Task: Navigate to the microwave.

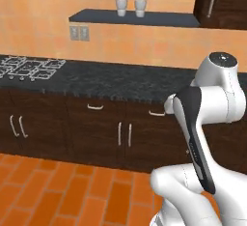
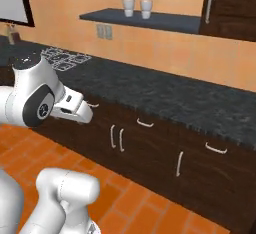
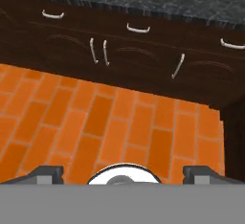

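Base faces dark speckled stone surface (image 1: 120, 80); pincer (image 3: 122, 171) spread wide, empty. Judgement: keep arm tucked, swing past dark wood cabinets (image 2: 150, 148).

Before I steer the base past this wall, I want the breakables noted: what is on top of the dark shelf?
Two white cups stand side by side on the dark shelf. Their insides are hidden.

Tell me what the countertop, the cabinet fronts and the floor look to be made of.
Countertop: dark speckled stone, probably granite, judging by its grainy grey-black mottling. Cabinet fronts: dark brown wood, faint grain, with pale, possibly metal handles. Floor: orange brick or terracotta tile, laid in staggered rows with lighter joints. All rendered, so the finishes are only a guess.
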